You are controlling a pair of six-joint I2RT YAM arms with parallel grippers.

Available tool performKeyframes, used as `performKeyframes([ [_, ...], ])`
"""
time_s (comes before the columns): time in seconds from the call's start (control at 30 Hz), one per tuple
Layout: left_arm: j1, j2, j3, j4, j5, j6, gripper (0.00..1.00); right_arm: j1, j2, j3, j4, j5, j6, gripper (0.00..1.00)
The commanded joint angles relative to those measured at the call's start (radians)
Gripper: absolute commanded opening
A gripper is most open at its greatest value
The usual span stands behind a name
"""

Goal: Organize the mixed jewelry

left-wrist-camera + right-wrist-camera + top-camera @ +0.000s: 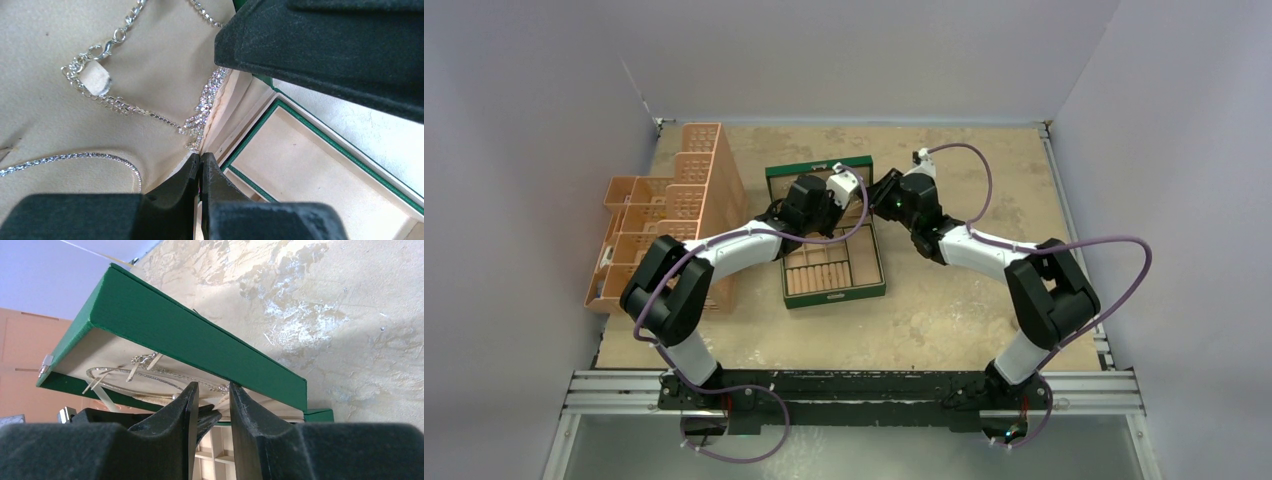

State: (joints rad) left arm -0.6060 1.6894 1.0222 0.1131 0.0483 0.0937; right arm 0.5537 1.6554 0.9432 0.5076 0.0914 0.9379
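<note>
The left end effector point(200, 162) is shut tight, its tips meeting at the foot of the lid's point(190, 335) lining, just below the bunched end of the chain point(205, 102). Whether a link is pinched between them I cannot tell. The right end effector point(211, 392) has its jaws parted with nothing in them, nosed up to the lid's right side edge from outside. The chain should handle as light, limp and slippery. It will likely drape and slide rather than keep a shape, and its fine links could snag or kink, so a hard pull looks unwise. The thick bunch at the foot of the lid seems the surest hold, or else the clasp point(102, 50) higher on the lining, which gives something solid to pinch. The chain is silver and glittery, set with tiny sparkling stones, and loops across the lid's tan lining, with a thinner strand curving lower down. Beyond the lid lies the mottled table point(325, 315).
</note>
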Motion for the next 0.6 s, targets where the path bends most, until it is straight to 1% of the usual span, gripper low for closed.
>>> performKeyframes([
  [0.0,-0.001,-0.06,0.005,0.027,0.017,-0.027,0.0,-0.003,-0.023,0.005,0.009,0.019,-0.039,0.32],
  [0.1,0.0,-0.063,0.004,0.039,0.033,-0.013,0.0,-0.003,-0.004,0.018,-0.001,-0.012,-0.055,0.31],
  [0.3,-0.001,-0.074,-0.009,0.051,0.061,0.0,0.0,0.008,0.02,0.029,-0.039,-0.008,-0.051,0.33],
  [0.57,-0.001,-0.105,0.002,0.061,0.018,-0.022,0.0,0.012,0.049,0.032,-0.05,0.028,-0.013,0.33],
])
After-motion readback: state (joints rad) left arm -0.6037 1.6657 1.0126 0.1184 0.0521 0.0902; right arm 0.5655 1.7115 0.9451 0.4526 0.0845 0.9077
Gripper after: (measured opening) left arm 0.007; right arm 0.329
